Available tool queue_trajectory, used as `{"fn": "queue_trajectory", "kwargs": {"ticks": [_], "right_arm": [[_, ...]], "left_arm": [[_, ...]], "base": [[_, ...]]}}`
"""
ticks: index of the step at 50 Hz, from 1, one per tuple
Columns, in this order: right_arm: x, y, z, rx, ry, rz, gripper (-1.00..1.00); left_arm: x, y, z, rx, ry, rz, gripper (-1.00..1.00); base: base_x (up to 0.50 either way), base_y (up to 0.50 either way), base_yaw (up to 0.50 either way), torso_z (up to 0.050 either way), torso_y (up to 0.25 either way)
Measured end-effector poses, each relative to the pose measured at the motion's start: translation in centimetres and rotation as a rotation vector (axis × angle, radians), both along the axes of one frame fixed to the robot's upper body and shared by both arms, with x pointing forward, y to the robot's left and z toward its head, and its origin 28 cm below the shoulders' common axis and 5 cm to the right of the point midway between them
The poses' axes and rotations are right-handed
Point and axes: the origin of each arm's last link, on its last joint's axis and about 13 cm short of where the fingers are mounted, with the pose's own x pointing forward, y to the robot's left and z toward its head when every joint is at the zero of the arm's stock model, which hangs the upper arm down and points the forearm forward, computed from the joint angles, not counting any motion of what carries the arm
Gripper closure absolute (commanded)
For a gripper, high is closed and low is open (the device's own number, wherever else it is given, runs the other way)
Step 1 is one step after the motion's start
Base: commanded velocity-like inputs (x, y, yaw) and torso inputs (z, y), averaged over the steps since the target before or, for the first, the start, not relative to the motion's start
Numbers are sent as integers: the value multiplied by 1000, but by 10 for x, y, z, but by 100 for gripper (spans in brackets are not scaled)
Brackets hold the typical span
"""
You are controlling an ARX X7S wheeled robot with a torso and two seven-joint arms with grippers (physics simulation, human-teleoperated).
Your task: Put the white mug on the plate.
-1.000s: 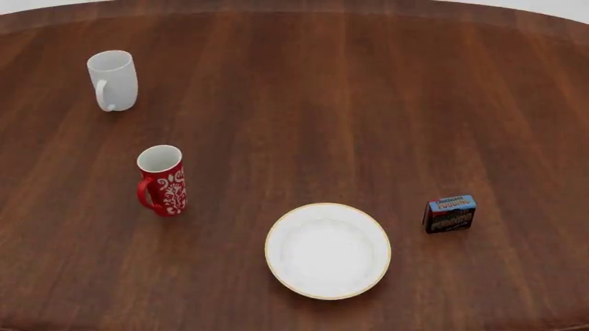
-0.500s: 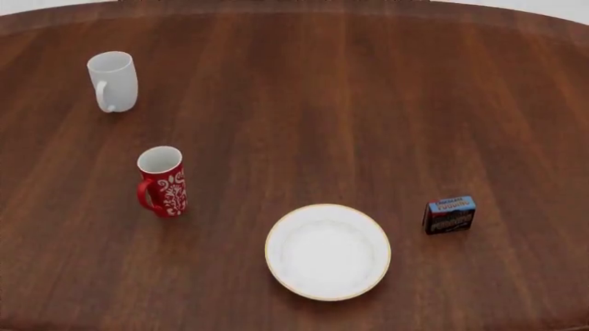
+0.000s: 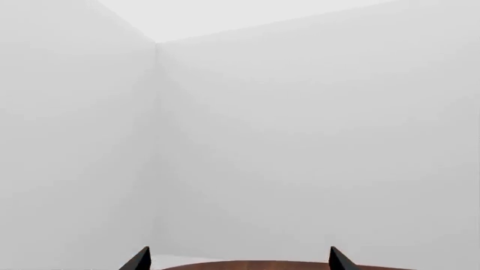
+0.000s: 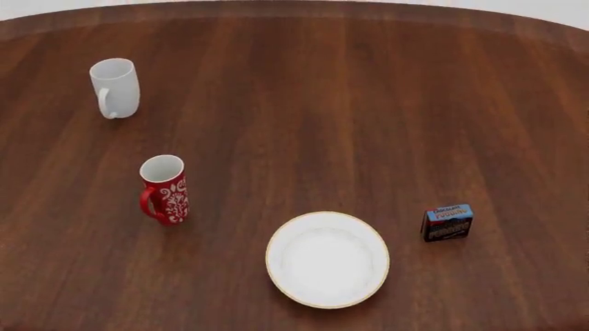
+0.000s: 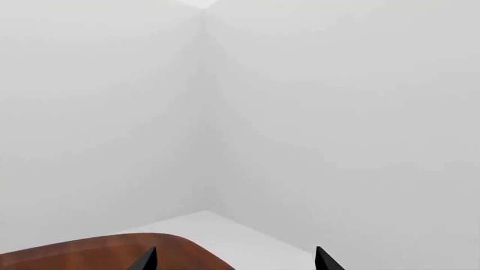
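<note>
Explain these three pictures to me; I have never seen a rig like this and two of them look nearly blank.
This is a simulated wheeled robot with two arms, each ending in a grasping tool. One picture comes from a camera on its head, looking down on a brown wooden table. On it stand a white mug at the far left, a red patterned mug nearer, a gold-rimmed plate in front, and a small box to the plate's right. Neither arm shows there.

The other two pictures come from cameras near each tool. They face pale walls, with only a strip of table edge. The dark points at the bottom are fingertips of the left tool and right tool, spread apart and holding nothing.
</note>
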Motion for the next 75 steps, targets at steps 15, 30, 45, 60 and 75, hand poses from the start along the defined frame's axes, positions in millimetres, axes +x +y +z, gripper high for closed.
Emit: {"fn": "queue_trajectory", "kwargs": {"ticks": [15, 30, 45, 60, 75], "right_arm": [[1, 1, 0, 0, 3, 1, -100], [4, 2, 0, -3, 7, 5, -100], [2, 3, 1, -7, 8, 4, -100], [2, 4, 1, -11, 9, 3, -100], [2, 3, 0, -8, 9, 4, -100]], "left_arm": [[-1, 1, -1, 18, 2, 3, -100], [-2, 1, -3, 22, 4, 8, -100], [-3, 2, -4, 26, 7, 6, -100], [-2, 1, -6, 31, 11, 0, -100], [-1, 0, -7, 36, 17, -8, -100]], "base": [[0, 0, 0, 0, -98], [-1, 0, 0, 0, -152], [-1, 0, 0, 0, -152], [-1, 0, 0, 0, -153], [-1, 0, 0, 0, -152]]}}
